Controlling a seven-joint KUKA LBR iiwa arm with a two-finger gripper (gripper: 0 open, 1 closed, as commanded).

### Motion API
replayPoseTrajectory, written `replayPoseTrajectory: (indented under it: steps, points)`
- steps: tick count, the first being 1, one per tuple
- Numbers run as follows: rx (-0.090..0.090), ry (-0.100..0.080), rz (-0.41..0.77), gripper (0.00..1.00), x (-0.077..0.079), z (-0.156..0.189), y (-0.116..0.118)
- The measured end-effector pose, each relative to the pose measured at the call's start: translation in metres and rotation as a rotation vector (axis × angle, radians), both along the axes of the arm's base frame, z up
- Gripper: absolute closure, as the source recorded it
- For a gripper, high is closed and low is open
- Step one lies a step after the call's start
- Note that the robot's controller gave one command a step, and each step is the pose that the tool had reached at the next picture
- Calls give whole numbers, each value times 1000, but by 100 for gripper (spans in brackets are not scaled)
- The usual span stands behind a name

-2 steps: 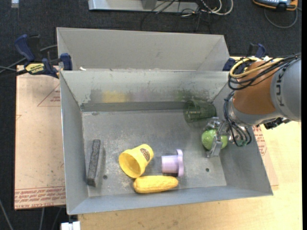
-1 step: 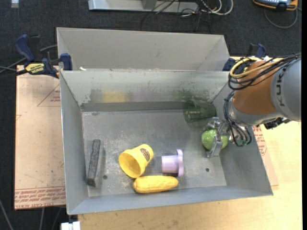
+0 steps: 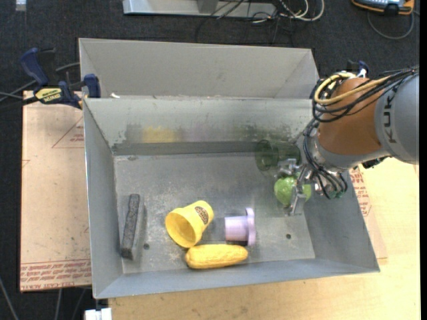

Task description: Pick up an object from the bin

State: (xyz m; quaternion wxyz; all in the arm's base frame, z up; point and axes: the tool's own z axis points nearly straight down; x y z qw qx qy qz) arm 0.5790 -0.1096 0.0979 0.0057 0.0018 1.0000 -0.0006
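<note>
My gripper (image 3: 294, 193) hangs at the right side of the bin, near the right wall and raised above the floor. A small light-green rounded thing (image 3: 284, 189) sits between its fingers, which are shut on it; a finger crosses the front of it and hides part. To the lower left, a small lilac spool-like cup (image 3: 239, 228) lies on its side on the floor, apart from the gripper.
A yellow cup (image 3: 189, 223) lies tipped over at mid-floor, with a yellow corn-cob-shaped thing (image 3: 215, 256) just in front of it. A dark grey bar (image 3: 131, 225) lies along the left wall. The arm's orange cover and cables stand above the right rim.
</note>
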Motion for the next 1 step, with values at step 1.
replayPoseTrajectory:
  steps: [1]
  points:
    - [3,6,5,100,-12,134,4]
